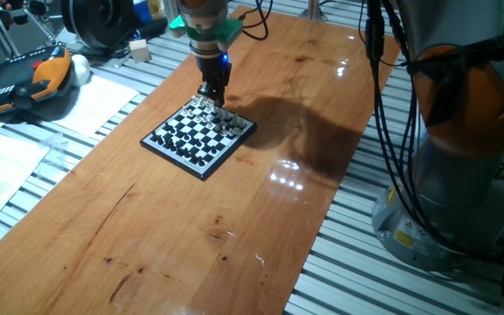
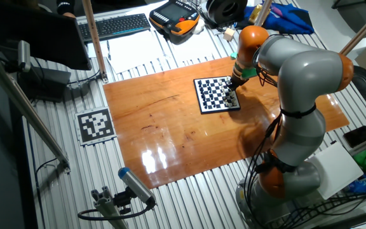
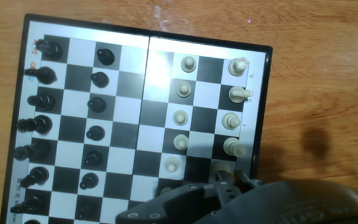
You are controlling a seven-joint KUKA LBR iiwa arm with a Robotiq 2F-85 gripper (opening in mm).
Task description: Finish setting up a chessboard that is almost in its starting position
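Observation:
The chessboard (image 1: pixel 198 136) is a small black-framed checkered board on the wooden table, also seen in the other fixed view (image 2: pixel 216 94) and filling the hand view (image 3: pixel 135 124). Black pieces (image 3: pixel 42 102) stand in two columns at its left. Pale pieces (image 3: pixel 232 121) stand in two columns at its right. My gripper (image 1: pixel 213 94) hangs low over the pale side at the board's far edge. In the hand view its fingertips (image 3: pixel 224 171) sit close together over a back-row square, just below the last visible pale piece. Whatever is under them is hidden.
A teach pendant (image 1: pixel 24 83) and papers (image 1: pixel 94 101) lie left of the wooden tabletop (image 1: pixel 173 236). The arm's grey and orange base (image 1: pixel 462 149) with hanging cables (image 1: pixel 383 105) stands at the right. In the other fixed view a keyboard (image 2: pixel 116 25) lies beyond the table and a printed marker (image 2: pixel 94 124) left of it.

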